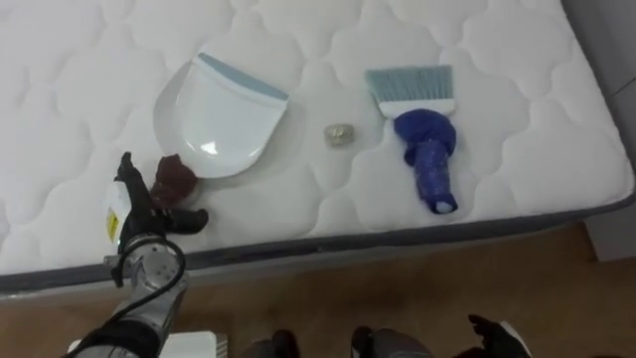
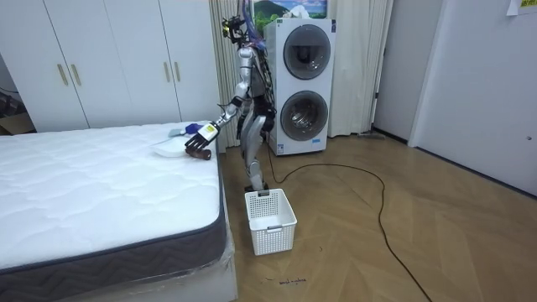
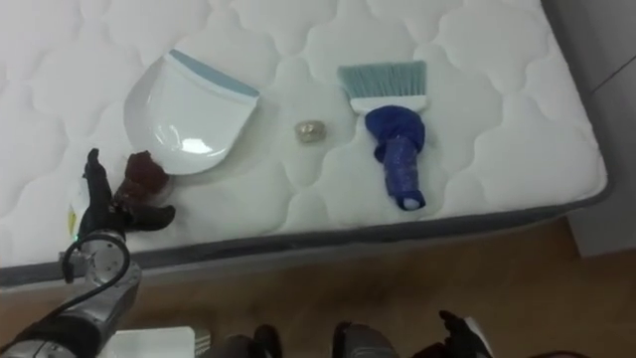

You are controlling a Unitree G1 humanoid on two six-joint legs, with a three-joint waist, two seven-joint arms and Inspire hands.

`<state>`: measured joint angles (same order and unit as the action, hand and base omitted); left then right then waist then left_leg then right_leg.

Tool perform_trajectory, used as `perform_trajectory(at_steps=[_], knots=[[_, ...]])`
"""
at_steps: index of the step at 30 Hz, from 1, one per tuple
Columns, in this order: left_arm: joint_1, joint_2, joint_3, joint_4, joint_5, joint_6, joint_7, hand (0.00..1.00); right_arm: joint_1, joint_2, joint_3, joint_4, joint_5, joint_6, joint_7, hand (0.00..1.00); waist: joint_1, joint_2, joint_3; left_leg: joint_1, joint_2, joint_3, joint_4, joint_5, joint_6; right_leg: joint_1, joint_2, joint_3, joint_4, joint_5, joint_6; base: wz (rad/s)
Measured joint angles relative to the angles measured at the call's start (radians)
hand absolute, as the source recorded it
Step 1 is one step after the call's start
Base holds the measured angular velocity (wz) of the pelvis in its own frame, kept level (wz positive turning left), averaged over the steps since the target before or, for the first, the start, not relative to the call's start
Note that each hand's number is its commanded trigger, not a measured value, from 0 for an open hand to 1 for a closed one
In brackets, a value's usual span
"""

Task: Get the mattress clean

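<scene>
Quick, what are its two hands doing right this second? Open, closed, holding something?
Left hand: open, fingers straight, beside the white plastic dustpan's dark red handle, holding nothing.
Right hand: open, holding nothing.

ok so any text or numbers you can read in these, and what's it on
No text can be read in any view.
Yellow and white tag on the left hand: too blurred to read.
Panels of the washers: too small to read.
The yellow note high on the wall: too small to read.
The dustpan and brush: no print visible.
</scene>
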<state>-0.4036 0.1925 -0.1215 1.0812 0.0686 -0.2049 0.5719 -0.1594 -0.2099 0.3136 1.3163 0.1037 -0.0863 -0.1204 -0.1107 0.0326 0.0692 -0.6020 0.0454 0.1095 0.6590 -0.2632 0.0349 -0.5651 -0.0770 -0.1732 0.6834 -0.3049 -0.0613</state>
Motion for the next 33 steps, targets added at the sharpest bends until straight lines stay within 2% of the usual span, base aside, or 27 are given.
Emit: perform_trajectory(at_steps=[5, 9, 13, 17, 20, 24, 31, 33], knots=[[-0.023, 0.020, -0.001, 0.024, 0.000, 0.000, -0.017, 0.00, -0.002, 0.001, 0.011, -0.001, 0.000, 0.000, 0.001, 0.00, -0.014, 0.002, 0.0018, -0.045, 0.004, -0.002, 0.048, -0.011, -0.007, -0.054, -0.004, 0.004, 0.065, -0.022, -0.012, 0.00], [-0.034, 0.022, -0.001, 0.040, -0.001, 0.001, -0.031, 0.00, -0.006, 0.002, 0.018, -0.001, 0.001, 0.000, 0.002, 0.00, -0.024, 0.005, 0.0036, -0.055, 0.013, -0.001, 0.069, -0.020, -0.012, -0.062, 0.001, 0.003, 0.082, -0.028, -0.018, -0.01], [-0.062, 0.023, -0.004, 0.045, -0.034, 0.003, -0.060, 0.00, -0.005, 0.002, 0.016, -0.002, 0.003, 0.000, 0.002, 0.00, -0.037, 0.008, 0.0056, -0.077, 0.011, 0.006, 0.089, -0.023, -0.011, -0.090, -0.008, 0.005, 0.115, -0.038, -0.022, 0.00], [-0.064, 0.032, -0.004, 0.048, -0.059, 0.008, -0.085, 0.00, -0.004, 0.002, 0.016, -0.006, 0.004, 0.003, 0.001, 0.00, -0.050, 0.010, 0.0054, -0.090, 0.014, 0.018, 0.107, -0.029, -0.011, -0.107, -0.011, 0.010, 0.140, -0.048, -0.024, 0.00], [-0.071, 0.043, -0.005, 0.048, -0.066, 0.015, -0.108, 0.00, -0.003, 0.000, 0.017, -0.005, 0.005, 0.019, 0.000, 0.00, -0.050, 0.015, 0.0059, -0.103, 0.018, 0.019, 0.125, -0.033, -0.012, -0.120, -0.011, 0.009, 0.154, -0.051, -0.027, 0.00], [-0.093, 0.054, -0.025, 0.054, -0.080, 0.053, -0.133, 0.00, -0.006, -0.004, 0.018, -0.007, 0.008, 0.025, 0.000, 0.00, -0.049, 0.020, 0.0055, -0.108, 0.014, 0.021, 0.135, -0.034, -0.011, -0.130, -0.012, 0.020, 0.171, -0.053, -0.024, -0.02], [-0.130, 0.073, -0.044, 0.117, -0.099, 0.089, -0.201, 0.00, 0.021, -0.012, 0.020, -0.046, 0.000, 0.087, 0.001, 0.00, -0.051, 0.028, 0.0050, -0.109, 0.016, 0.025, 0.147, -0.039, -0.008, -0.136, -0.012, 0.028, 0.185, -0.054, -0.024, -0.02], [-0.143, 0.076, -0.044, 0.130, -0.098, 0.107, -0.215, 0.51, 0.022, -0.013, 0.023, -0.046, 0.000, 0.100, 0.001, 0.00, -0.050, 0.029, 0.0051, -0.110, 0.015, 0.028, 0.156, -0.044, -0.010, -0.140, -0.011, 0.033, 0.193, -0.056, -0.024, -0.08]])
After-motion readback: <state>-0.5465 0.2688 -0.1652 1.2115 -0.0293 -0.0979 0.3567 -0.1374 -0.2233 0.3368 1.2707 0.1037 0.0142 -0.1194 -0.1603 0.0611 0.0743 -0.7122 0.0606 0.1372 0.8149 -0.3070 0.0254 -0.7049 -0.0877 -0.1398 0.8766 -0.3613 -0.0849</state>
